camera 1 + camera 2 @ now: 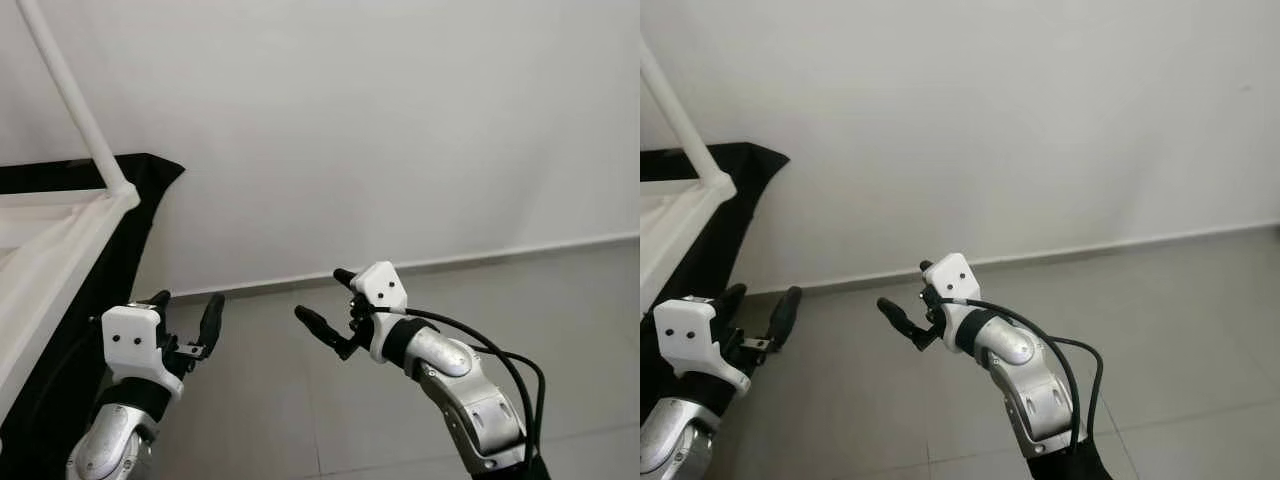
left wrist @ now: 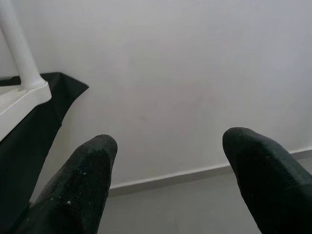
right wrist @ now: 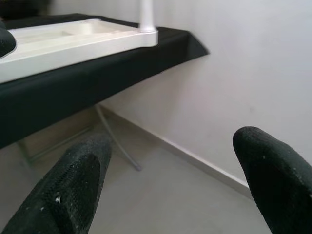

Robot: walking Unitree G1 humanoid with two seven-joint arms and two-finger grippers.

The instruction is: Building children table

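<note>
In the left eye view, the left tool (image 1: 186, 318) and right tool (image 1: 325, 302) were raised over the grey floor (image 1: 560, 320) before a white wall (image 1: 400, 120), both spread wide and holding nothing. The white children's table top (image 1: 45, 250) lay upside down, one leg (image 1: 75, 100) upright, on the black-draped worktop (image 1: 150, 175) at the robot's left. The right wrist view showed that table top (image 3: 73, 41) on the worktop (image 3: 97, 78), beyond the parted fingers (image 3: 68, 190).
</note>
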